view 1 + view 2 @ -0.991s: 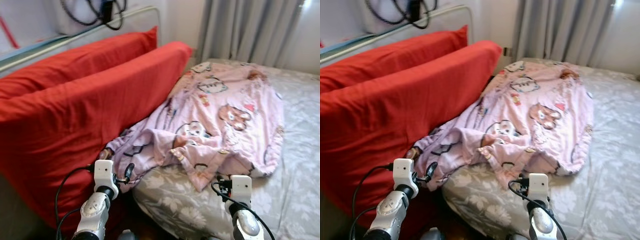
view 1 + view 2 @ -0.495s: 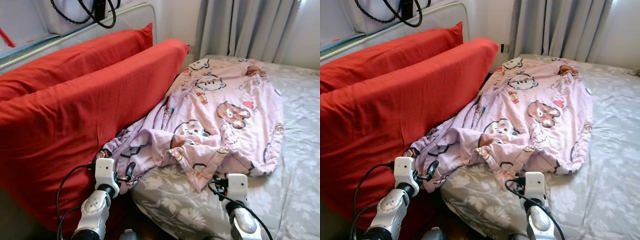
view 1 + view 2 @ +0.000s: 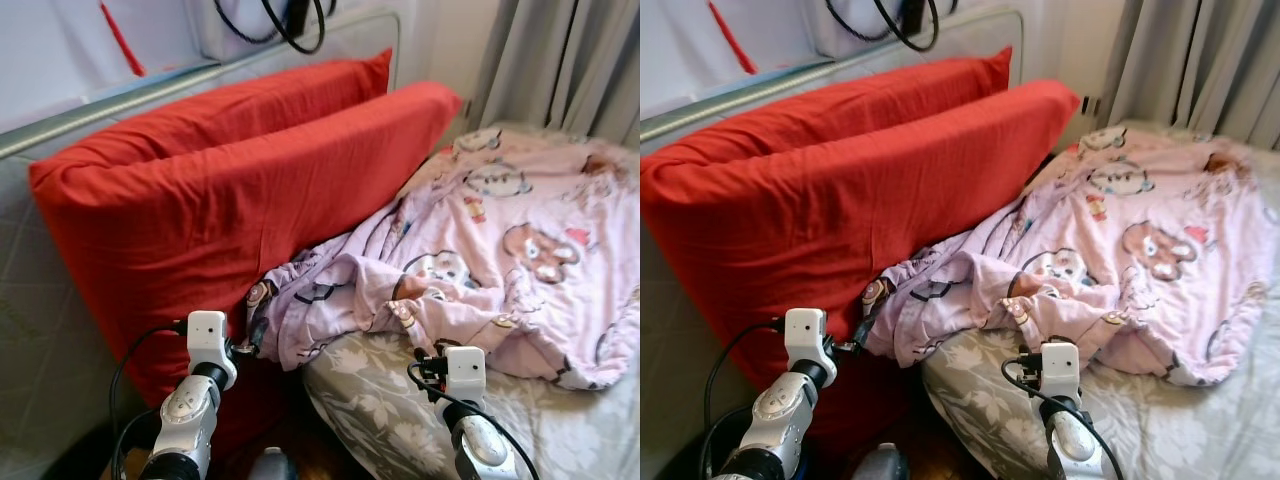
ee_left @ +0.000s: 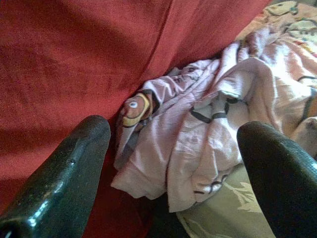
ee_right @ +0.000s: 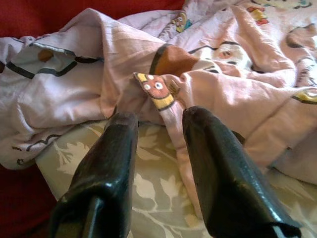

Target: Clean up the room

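While one long red pillow [image 3: 250, 190], folded double, is leaned upright against the headboard [image 3: 190, 80], a pink blanket [image 3: 480, 260] with cartoon animal prints is spread over the bed, on a grey sheet [image 3: 400, 420] with a leaf pattern. The near end of the blanket is bunched in folds at the foot of the red pillow, and it hangs a little over the edge of the mattress.

The left gripper [image 4: 173, 163] is held with its fingers wide apart, in front of this bunched end; the crumpled cloth is seen between the two fingers [image 4: 64, 168] but it is not touched by them. The red pillow is just beside the one finger.

The right gripper [image 5: 158, 144] is held low over the grey sheet, close to the blanket's edge. Its fingers are parted only by a narrow gap, and a fold of the blanket with a small printed face lies just beyond the fingertips [image 5: 124, 124]. Nothing is gripped by it.

Grey curtains [image 3: 570, 60] are hung behind the bed, and black cables [image 3: 290, 20] are hung above the headboard.
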### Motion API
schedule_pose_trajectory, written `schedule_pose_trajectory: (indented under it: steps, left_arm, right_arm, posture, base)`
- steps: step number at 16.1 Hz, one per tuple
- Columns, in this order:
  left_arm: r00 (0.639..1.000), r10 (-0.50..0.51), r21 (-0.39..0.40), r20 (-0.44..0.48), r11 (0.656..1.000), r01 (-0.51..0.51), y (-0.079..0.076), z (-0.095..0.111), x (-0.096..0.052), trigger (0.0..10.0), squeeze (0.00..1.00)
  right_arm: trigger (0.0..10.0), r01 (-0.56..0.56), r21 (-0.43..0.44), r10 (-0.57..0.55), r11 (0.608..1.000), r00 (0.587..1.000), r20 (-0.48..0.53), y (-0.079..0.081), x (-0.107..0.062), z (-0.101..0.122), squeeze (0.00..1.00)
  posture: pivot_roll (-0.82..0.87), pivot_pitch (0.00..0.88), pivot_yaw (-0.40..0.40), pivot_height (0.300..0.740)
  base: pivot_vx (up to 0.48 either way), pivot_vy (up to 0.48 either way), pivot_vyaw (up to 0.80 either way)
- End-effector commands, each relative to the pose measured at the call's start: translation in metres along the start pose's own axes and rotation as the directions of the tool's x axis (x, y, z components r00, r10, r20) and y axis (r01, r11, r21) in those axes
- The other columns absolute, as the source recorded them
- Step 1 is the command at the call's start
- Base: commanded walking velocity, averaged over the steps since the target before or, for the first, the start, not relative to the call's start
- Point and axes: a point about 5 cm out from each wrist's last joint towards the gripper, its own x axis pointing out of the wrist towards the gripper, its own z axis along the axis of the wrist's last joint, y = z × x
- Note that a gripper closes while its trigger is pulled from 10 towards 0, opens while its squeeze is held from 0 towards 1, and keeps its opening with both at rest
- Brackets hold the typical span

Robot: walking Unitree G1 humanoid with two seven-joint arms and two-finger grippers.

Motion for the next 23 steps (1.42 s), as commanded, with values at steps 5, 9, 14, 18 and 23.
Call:
schedule_pose_trajectory:
  steps: [5, 9, 14, 18, 23]
  left_arm:
    - [1.000, -0.013, -0.004, -0.009, 1.000, 0.013, -0.0004, 0.0000, 0.0005, 10.0, 0.00]
    - [1.000, -0.016, -0.005, -0.011, 1.000, 0.016, -0.0005, -0.0011, -0.0004, 10.0, 0.00]
    - [1.000, -0.019, -0.007, -0.008, 1.000, 0.019, -0.0010, -0.0011, -0.0007, 10.0, 0.00]
    - [1.000, -0.014, -0.008, -0.004, 1.000, 0.014, 0.0002, -0.0002, -0.0007, 10.0, 0.00]
    - [1.000, -0.020, -0.005, 0.002, 1.000, 0.020, -0.0005, 0.0006, -0.0008, 10.0, 0.00]
  right_arm:
    - [10.0, 0.009, 0.018, -0.009, 1.000, 0.999, -0.037, 0.0000, -0.0026, -0.0071, 0.00]
    - [10.0, 0.010, 0.016, -0.009, 1.000, 0.999, -0.044, 0.0004, -0.0031, -0.0084, 0.00]
    - [10.0, 0.026, -0.002, -0.027, 1.000, 0.995, -0.095, -0.0022, -0.0025, -0.0126, 0.00]
    - [10.0, -0.003, -0.001, 0.003, 1.000, 0.995, -0.097, 0.0030, -0.0021, -0.0129, 0.00]
    - [10.0, 0.005, 0.004, -0.004, 1.000, 0.994, -0.107, 0.0024, -0.0021, -0.0140, 0.00]
  posture:
    - [0.01, 0.000, 0.036, 0.642]
    - [0.01, 0.000, 0.036, 0.642]
    - [0.01, 0.000, 0.032, 0.642]
    - [0.02, 0.000, 0.033, 0.642]
    - [0.02, 0.000, 0.034, 0.642]
  base:
    - [0.000, 0.000, 0.00]
    - [0.000, 0.000, 0.00]
    - [0.153, 0.000, 0.00]
    - [0.293, 0.000, 0.00]
    - [0.341, 0.000, 0.00]
